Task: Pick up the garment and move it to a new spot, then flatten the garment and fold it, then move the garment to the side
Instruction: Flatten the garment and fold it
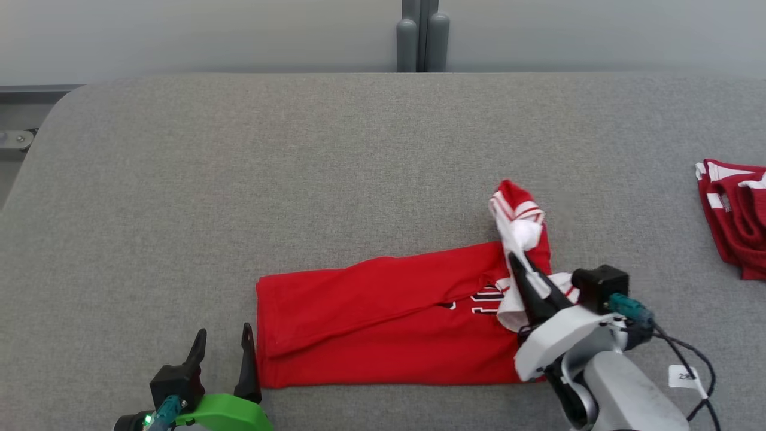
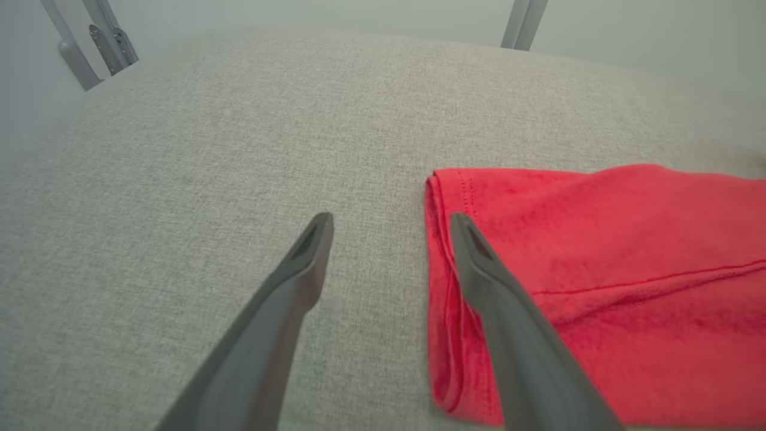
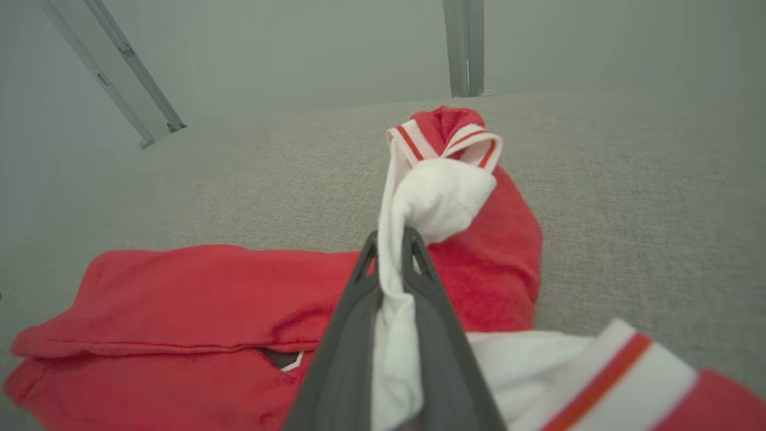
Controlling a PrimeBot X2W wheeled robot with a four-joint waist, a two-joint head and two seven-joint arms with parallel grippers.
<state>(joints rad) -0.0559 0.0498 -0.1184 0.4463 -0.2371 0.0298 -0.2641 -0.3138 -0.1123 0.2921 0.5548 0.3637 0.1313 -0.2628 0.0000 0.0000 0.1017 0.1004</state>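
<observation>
The right gripper (image 1: pixel 513 258) (image 3: pixel 392 239) has its two long dark fingers pressed together on a twisted strip of white cloth belonging to the red knit garment (image 1: pixel 383 317) (image 3: pixel 179 299) (image 2: pixel 598 239). The white cloth runs down between the fingers and bulges out in a soft knob just past their tips. Above that knob rises a bunched red sleeve end with a white and red striped cuff (image 1: pixel 514 203) (image 3: pixel 446 134). The rest of the garment lies as a long folded band across the near middle of the grey fabric-covered table (image 1: pixel 299 167), running left to right. Part of some black and white lettering (image 1: pixel 488 299) peeks out near its right end, just beside the gripper. More white cloth with a red stripe lies under the right wrist. At the band's left end the left gripper (image 1: pixel 224 329) (image 2: pixel 390 218) stands with its fingers spread wide and nothing between them. One finger is over bare table and the other lies along the stitched red hem; whether it touches the cloth cannot be told. Well apart, at the table's far right edge, sits a second crumpled red and white striped garment (image 1: pixel 733 215). A grey upright post (image 1: pixel 422 36) stands behind the table's far edge.
</observation>
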